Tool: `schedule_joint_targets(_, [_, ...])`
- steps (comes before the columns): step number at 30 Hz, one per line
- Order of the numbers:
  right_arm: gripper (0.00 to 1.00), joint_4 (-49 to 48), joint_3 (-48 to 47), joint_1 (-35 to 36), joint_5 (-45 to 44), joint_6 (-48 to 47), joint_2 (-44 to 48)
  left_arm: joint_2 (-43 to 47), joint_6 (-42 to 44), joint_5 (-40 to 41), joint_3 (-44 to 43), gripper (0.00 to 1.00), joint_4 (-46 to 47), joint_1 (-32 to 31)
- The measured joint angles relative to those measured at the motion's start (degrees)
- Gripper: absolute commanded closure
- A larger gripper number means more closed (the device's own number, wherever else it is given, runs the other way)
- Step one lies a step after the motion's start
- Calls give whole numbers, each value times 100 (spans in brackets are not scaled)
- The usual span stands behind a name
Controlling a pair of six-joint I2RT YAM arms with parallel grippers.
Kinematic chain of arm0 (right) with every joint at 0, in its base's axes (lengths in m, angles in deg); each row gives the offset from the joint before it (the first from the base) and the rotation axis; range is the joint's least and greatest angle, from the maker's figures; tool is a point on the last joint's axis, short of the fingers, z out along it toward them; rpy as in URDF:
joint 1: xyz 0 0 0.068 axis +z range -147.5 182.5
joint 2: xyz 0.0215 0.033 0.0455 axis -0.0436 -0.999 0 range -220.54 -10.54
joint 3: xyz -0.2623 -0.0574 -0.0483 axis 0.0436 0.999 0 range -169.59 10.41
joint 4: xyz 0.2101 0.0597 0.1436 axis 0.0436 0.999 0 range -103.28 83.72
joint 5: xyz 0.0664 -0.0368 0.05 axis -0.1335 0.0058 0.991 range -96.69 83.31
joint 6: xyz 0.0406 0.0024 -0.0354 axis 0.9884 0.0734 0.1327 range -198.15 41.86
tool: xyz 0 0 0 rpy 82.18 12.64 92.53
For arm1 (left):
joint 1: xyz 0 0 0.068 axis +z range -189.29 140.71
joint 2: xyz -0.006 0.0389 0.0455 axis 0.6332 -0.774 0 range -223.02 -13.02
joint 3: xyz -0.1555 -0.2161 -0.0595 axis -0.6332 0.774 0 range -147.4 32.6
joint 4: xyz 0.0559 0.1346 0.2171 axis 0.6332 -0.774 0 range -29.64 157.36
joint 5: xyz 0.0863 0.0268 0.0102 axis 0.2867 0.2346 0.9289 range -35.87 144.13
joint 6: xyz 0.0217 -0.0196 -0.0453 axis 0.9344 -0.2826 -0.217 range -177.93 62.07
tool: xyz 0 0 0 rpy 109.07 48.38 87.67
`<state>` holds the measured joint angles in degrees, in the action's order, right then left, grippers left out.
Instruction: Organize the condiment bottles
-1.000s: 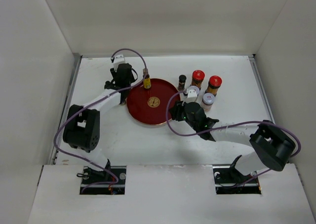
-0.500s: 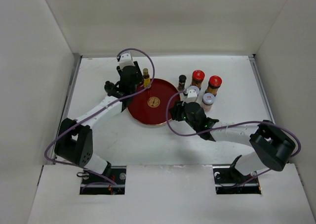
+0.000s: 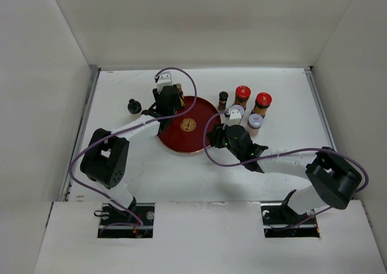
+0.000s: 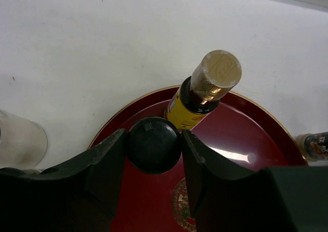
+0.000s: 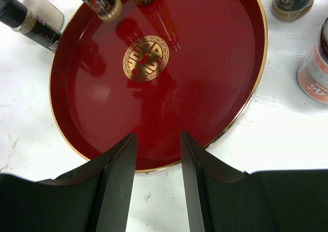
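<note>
On the white table [image 3: 121,159], seen from above, lies one round dark-red tray [image 3: 199,140] with a gold emblem [image 3: 188,124] at its centre. Nine condiment bottles can be counted across the views, one of them just outside the tray's left rim, under the left arm.

Right of the tray stand five of them, in a close cluster:
- two red-lidded jars [image 3: 242,93] [image 3: 263,100] at the back;
- two white-lidded jars [image 3: 235,110] [image 3: 255,121] nearer the arms;
- one small dark-capped bottle [image 3: 223,98] just beside the tray's rim.

One dark bottle [image 3: 134,106] stands alone on the table, left of the tray and apart from it.

The left gripper [image 4: 154,140] is clamped on the cap of one black-capped bottle [image 4: 154,151] over the tray's far left part. Whether the bottle's base touches the tray cannot be told. Just behind it, inside the rim, stands one yellow-labelled bottle [image 4: 202,93] with a gold cap; it is nearly hidden under the gripper in the overhead view.

The right gripper [image 5: 158,140] hovers over the tray's near rim. Its two fingers [image 5: 120,160] are apart and hold nothing. Beside it are the two white-lidded jars.

A purple cable [image 3: 290,152] runs along each arm; the right arm's loops over the tray's right edge. A clear object at the left edge of the left wrist view cannot be identified.
</note>
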<state>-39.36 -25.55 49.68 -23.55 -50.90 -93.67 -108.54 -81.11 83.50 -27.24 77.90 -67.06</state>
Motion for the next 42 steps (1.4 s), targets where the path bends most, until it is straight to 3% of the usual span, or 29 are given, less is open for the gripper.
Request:
schedule_joint_targets(7, [54, 0, 0, 0, 0, 0, 0, -343, -17, 28, -2, 68, 142, 13])
schedule_joint_targets(14, [54, 0, 0, 0, 0, 0, -2, -356, -24, 46, 2, 37, 173, 39])
schedule_joint_targets(18, [54, 0, 0, 0, 0, 0, -15, -249, -24, 107, 144, 27, 173, 35])
schedule_joint_targets(23, [54, 0, 0, 0, 0, 0, -15, 367, -26, 173, 522, 28, 160, -15])
schedule_joint_targets(27, [54, 0, 0, 0, 0, 2, -15, 1425, -46, 210, 1038, 38, 125, -81])
schedule_joint_targets(34, [53, 0, -2, 0, 4, 2, -33, 3082, -170, 376, 1840, 38, -245, 74])
schedule_joint_targets(42, [47, 2, -46, 0, 26, 0, -140, 2391, -282, 352, 2026, 37, -348, 619])
